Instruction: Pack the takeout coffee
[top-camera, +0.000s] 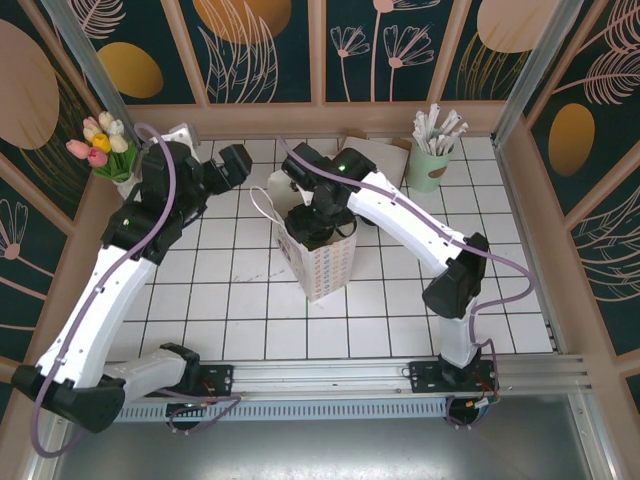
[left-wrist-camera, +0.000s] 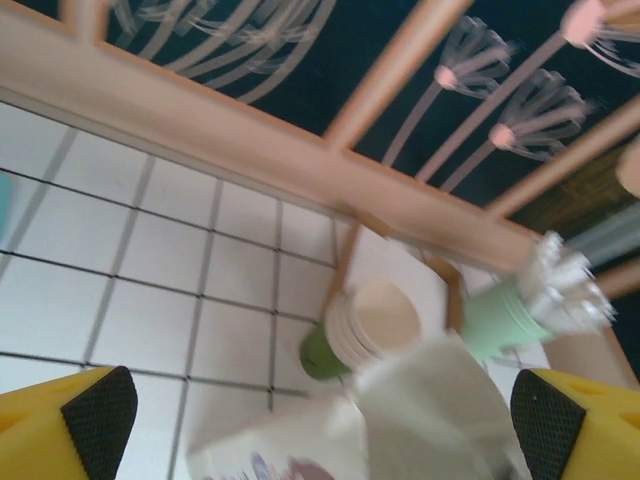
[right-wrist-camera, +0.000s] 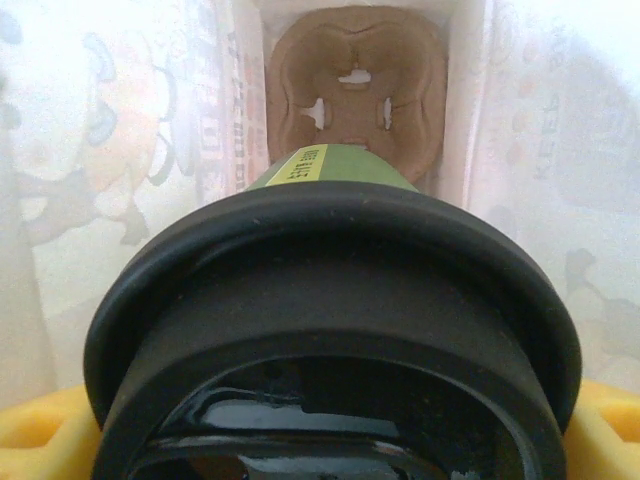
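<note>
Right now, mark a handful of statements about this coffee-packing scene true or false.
1. The takeout coffee is down inside the white paper bag, between the fingers of the right end effector. True.
2. The left end effector grips the bag's handle. False: it is open and holds nothing.
3. A brown cup carrier lies at the bottom of the bag. True.
4. The mint-green cup of straws lies tipped over at the table's near edge. False: it stands upright at the far right.
</note>
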